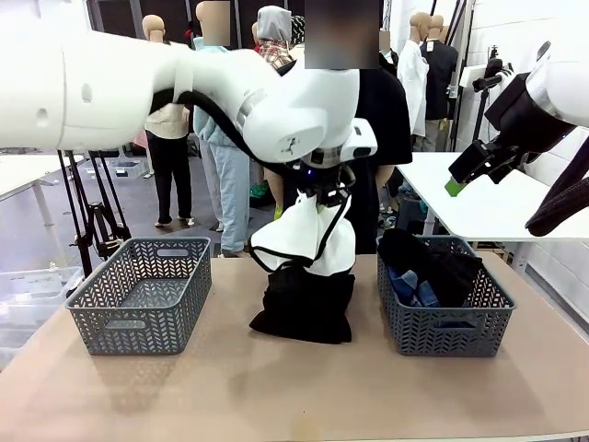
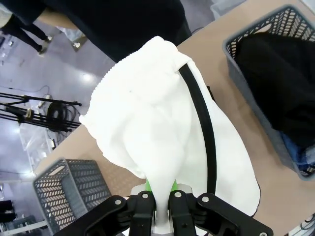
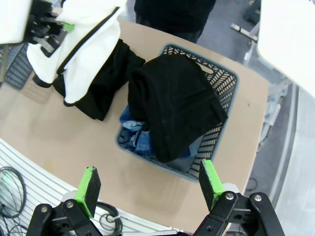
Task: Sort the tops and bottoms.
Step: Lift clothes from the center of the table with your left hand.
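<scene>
Tan table [image 1: 276, 387], middle: white garment [image 1: 308, 241] is held up by left gripper [image 2: 160, 204], clamped on cloth, above black garment [image 1: 306, 304] lying on table. Denim piece [image 3: 135, 136] and second black piece [image 3: 172, 103] are placed in right basket [image 1: 442, 333]; left basket [image 1: 138, 322] is not filled. Right gripper [image 3: 149, 169] is spread wide, nothing held. About half judged done; two garments left.

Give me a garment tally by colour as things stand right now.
White piece with black edging: 1
Black pieces: 2
Blue denim piece: 1
Total: 4
</scene>
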Action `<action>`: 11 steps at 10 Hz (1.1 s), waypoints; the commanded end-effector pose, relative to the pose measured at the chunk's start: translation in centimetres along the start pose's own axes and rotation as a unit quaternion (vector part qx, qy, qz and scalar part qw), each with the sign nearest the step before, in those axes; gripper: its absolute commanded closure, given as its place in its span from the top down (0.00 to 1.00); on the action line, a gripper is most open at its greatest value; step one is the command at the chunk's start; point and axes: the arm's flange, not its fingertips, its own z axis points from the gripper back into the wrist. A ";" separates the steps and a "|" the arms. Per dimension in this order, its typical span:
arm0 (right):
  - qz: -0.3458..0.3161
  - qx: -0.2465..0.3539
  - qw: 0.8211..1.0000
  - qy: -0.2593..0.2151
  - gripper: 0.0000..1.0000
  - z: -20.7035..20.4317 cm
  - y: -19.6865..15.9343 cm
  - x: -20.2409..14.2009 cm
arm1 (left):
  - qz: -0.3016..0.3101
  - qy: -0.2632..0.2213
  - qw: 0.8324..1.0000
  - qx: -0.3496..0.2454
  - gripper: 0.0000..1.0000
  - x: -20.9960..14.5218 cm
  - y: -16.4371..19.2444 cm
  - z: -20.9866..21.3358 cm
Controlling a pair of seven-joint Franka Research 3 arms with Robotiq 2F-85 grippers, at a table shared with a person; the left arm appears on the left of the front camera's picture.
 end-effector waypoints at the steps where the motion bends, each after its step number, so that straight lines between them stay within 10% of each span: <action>1: 0.003 -0.003 1.000 0.002 1.00 -0.3 -0.1 -0.3 | 0.034 0.006 0.999 0.033 0.00 0.8 -1.1 3.4; 11: 0.003 -0.003 1.000 0.002 1.00 -0.3 -0.1 -0.3 | 0.062 -0.012 0.997 0.051 0.00 0.4 -0.5 8.3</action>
